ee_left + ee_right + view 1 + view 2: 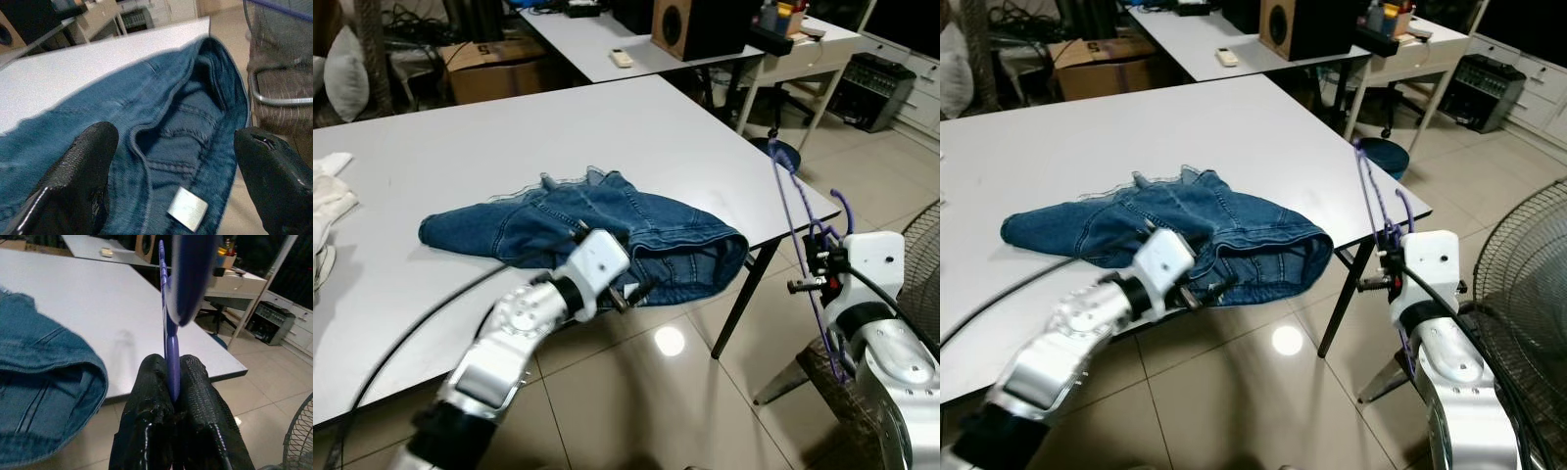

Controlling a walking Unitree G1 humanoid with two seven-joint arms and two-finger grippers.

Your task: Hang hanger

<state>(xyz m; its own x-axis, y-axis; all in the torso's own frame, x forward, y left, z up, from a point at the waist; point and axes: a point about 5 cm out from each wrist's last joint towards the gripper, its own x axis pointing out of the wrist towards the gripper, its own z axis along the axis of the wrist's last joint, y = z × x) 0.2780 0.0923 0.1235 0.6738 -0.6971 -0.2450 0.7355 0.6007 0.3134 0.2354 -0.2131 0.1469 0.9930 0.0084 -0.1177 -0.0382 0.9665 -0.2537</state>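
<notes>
Left gripper [171, 181]: fingers spread wide, just at the open waistband of the denim garment [607, 230] lying on the white table [460, 147]. Right gripper [171, 396]: fingers pressed together, pinching the purple hanger [798, 225], held upright beside the table's edge. Fan [1528, 284]: at far right.
</notes>
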